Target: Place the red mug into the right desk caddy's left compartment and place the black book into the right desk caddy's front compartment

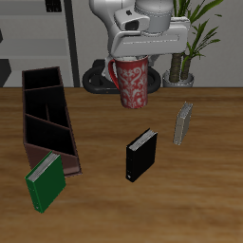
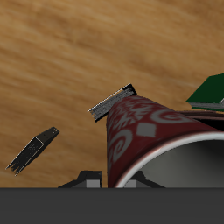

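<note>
The red mug (image 1: 132, 84) with its pale swirls hangs upright above the back of the table, and my gripper (image 1: 134, 55) is shut on its rim from above. In the wrist view the mug (image 2: 147, 131) fills the foreground, its light grey inside showing. The black book (image 1: 140, 155) stands on the table well in front of the mug and shows beyond the mug (image 2: 112, 100) in the wrist view. The right desk caddy (image 1: 47, 119), a long dark maroon box with inner dividers, lies along the table's side, apart from the mug.
A green book (image 1: 45, 181) stands at the caddy's near end, also seen as the green book (image 2: 208, 91). A thin grey book (image 1: 182, 123) stands beyond the black book, the grey book (image 2: 33, 150) lying apart in the wrist view. A potted plant (image 1: 186, 43) stands behind.
</note>
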Motion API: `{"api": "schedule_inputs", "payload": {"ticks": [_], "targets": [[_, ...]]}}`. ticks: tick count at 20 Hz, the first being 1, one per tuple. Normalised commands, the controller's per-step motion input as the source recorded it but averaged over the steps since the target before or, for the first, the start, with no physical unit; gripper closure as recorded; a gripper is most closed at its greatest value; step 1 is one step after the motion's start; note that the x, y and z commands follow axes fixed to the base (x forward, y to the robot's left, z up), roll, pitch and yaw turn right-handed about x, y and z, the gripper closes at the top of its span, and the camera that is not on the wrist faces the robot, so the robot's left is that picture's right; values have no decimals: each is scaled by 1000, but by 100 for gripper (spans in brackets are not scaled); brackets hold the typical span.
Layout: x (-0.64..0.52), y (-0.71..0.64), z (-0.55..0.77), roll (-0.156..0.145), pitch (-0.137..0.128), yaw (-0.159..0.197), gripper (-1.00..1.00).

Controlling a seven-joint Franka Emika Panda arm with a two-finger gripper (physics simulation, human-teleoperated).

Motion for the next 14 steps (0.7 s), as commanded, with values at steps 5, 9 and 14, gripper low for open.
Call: {"api": "schedule_inputs", "payload": {"ticks": [5,9,14], "targets": [[-313,-205,145,-9,-16,-60,100],[-266,-353,135,5,-6,-50,100],[-169,-328,118,-12,-17,-53,100]]}}
